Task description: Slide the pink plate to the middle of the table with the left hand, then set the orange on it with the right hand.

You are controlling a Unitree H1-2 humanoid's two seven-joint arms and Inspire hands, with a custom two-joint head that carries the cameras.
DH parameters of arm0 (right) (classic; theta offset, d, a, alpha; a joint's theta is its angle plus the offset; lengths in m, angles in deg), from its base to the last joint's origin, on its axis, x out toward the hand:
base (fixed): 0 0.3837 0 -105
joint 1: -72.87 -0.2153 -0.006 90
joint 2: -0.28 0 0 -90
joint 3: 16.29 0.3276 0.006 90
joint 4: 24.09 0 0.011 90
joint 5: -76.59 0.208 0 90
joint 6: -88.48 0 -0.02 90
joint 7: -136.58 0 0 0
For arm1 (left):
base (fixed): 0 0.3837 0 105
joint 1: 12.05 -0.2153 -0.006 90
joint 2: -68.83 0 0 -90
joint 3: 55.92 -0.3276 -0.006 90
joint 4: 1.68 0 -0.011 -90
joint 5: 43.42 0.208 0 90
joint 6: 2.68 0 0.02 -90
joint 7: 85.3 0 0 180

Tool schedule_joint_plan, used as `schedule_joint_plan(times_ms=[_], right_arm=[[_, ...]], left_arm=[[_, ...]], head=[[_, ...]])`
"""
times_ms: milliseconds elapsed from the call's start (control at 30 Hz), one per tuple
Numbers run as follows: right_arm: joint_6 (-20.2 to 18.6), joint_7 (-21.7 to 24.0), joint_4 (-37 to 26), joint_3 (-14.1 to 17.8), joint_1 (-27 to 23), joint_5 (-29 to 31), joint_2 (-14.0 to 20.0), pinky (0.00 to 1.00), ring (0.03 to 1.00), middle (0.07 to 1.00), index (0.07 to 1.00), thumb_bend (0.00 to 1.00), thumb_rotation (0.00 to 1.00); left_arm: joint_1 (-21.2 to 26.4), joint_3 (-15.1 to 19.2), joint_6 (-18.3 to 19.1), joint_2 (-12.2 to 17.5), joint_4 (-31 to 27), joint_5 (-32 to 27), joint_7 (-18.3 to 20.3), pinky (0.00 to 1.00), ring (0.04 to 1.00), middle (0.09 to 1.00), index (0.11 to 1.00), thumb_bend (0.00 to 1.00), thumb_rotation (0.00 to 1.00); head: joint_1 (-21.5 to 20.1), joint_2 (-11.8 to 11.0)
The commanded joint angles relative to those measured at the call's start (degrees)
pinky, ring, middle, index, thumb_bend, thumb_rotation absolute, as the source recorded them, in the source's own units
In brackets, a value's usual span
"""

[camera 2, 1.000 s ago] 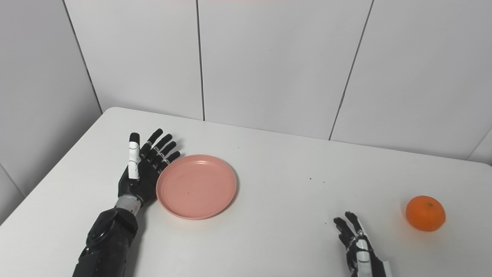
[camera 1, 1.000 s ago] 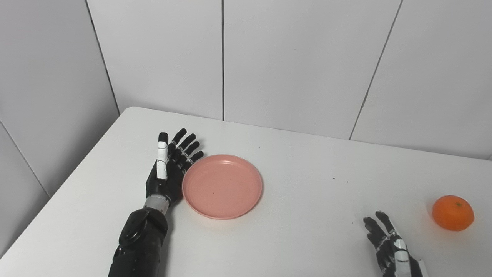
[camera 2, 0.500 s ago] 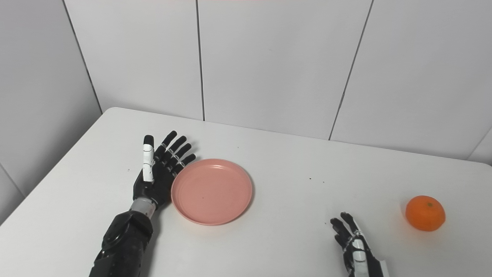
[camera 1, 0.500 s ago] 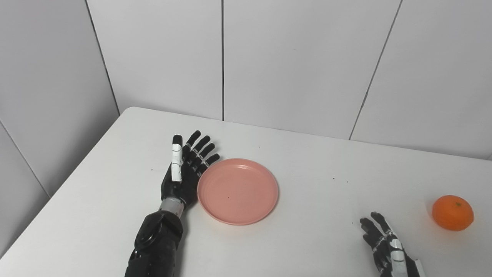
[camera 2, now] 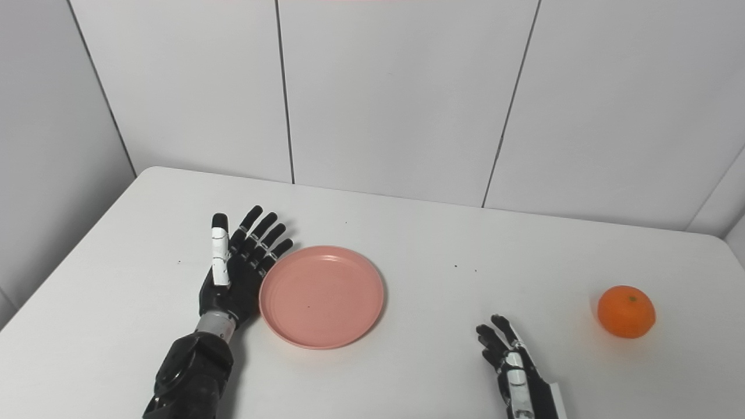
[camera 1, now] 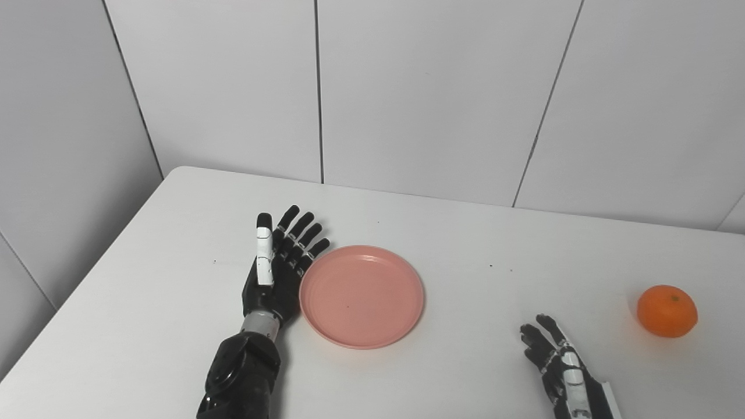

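The pink plate (camera 1: 362,297) lies flat on the white table (camera 1: 465,244), a little left of its middle. My left hand (camera 1: 278,273) is open, its fingers straight and pointing away from me, and its side rests against the plate's left rim. The orange (camera 1: 667,311) sits alone far to the right. Low at the front, my right hand (camera 1: 557,365) is open with spread fingers, holds nothing, and lies well left of the orange.
Grey wall panels (camera 1: 407,87) rise right behind the table's far edge. The table's left edge (camera 1: 87,285) runs diagonally past my left arm. A few dark specks dot the tabletop.
The camera has turned a little to the right. My left hand has pushed the plate rightward across the table. The right hand has moved a little left, and the orange has kept its place.
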Motion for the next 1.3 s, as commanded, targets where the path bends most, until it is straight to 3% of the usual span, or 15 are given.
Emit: schedule_joint_plan(times_ms=[0, 733, 1000, 1267], right_arm=[[-2.3, -0.4, 0.6, -1.3, 3.0, 0.2, -2.5, 0.90, 0.864, 0.813, 0.863, 0.79, 0.94], [-4.7, -4.7, -0.9, -5.0, 2.1, -1.0, -3.4, 0.90, 0.859, 0.809, 0.856, 0.83, 0.93], [-4.0, -6.7, -0.3, -6.2, 1.7, -2.7, -4.3, 0.90, 0.860, 0.812, 0.858, 0.85, 0.92], [-0.9, -10.2, 1.1, -6.0, 1.7, -4.3, -6.4, 0.89, 0.877, 0.875, 0.889, 0.80, 0.87]], left_arm=[[-3.7, -0.8, 6.2, -1.2, 2.7, 1.2, -2.8, 0.73, 0.844, 0.846, 0.856, 0.80, 0.78], [-3.1, -0.9, 8.8, -5.0, -0.4, -0.2, -5.1, 0.78, 0.848, 0.847, 0.861, 0.77, 0.75], [-3.1, -0.9, 9.7, -5.8, -0.1, -0.7, -4.5, 0.79, 0.854, 0.835, 0.875, 0.77, 0.75], [-3.7, -1.8, 9.5, -6.1, 0.3, -0.3, -4.5, 0.78, 0.859, 0.850, 0.871, 0.77, 0.75]], head=[[-0.4, 0.0], [-5.6, 2.6], [-8.6, 2.8], [-9.3, 2.8]])
